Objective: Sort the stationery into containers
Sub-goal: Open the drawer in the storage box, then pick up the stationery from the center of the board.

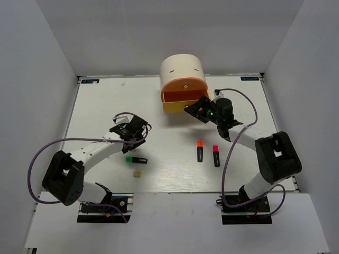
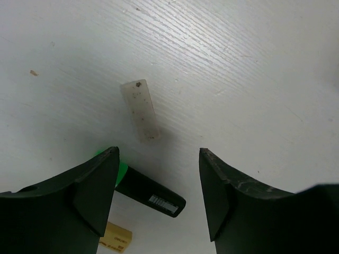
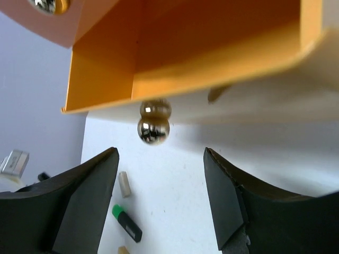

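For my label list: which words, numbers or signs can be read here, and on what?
No text can be read.
Green-capped highlighter: white barcode sticker, too small to read.
Tan block: reddish print, blurred.
Table: two blue stickers at its far edge, too small.

A robotics lab test cell is indicated. White painted counter (image 1: 100, 106) boxed in by plain pale-grey panels (image 1: 159, 32). Black-and-white left arm (image 1: 95, 151) and right arm (image 1: 246, 138) bolted at near edge; purple cables (image 1: 30, 172) looped.

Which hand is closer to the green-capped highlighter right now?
Left. The left hand hovers open just beyond the green-capped highlighter; the right hand is far off at the open drawer.
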`<move>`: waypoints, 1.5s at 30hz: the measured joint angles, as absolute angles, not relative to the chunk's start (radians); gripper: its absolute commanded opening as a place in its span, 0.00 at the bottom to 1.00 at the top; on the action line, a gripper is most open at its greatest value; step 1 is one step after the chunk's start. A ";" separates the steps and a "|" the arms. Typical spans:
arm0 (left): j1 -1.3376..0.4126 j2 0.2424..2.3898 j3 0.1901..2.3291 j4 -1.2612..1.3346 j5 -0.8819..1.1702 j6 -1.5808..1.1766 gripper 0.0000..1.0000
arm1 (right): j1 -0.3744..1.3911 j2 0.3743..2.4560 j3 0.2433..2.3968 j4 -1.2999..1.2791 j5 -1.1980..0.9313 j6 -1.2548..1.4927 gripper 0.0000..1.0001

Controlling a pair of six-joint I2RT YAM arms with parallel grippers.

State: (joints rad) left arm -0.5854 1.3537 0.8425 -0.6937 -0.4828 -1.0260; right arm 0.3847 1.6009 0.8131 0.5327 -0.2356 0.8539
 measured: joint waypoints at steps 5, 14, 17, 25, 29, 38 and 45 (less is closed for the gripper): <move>-0.575 1.453 0.879 -0.704 -0.494 -1.030 0.65 | 0.379 1.557 0.776 0.514 -0.246 0.844 0.71; -0.554 1.560 0.907 -0.707 -0.507 -1.036 0.64 | 0.359 1.439 0.696 0.472 -0.265 0.812 0.71; -0.548 1.573 0.910 -0.702 -0.510 -1.036 0.64 | 0.352 1.406 0.667 0.462 -0.267 0.801 0.71; -0.524 1.596 0.894 -0.667 -0.503 -1.034 0.56 | 0.329 1.316 0.603 0.417 -0.278 0.776 0.71; -0.514 1.601 0.875 -0.643 -0.494 -1.031 0.51 | 0.318 1.266 0.570 0.396 -0.286 0.768 0.71; -0.512 1.599 0.870 -0.606 -0.478 -1.018 0.23 | 0.299 1.192 0.553 0.370 -0.305 0.748 0.67; -0.519 1.517 0.880 -0.617 -0.460 -0.935 0.02 | 0.286 1.143 0.548 0.352 -0.363 0.663 0.38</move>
State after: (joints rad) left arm -0.5194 1.5166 0.8803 -0.6170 -0.4603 -0.9352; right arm 0.2855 1.1431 0.5484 0.3519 -0.3634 0.6632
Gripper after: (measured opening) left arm 0.318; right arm 0.444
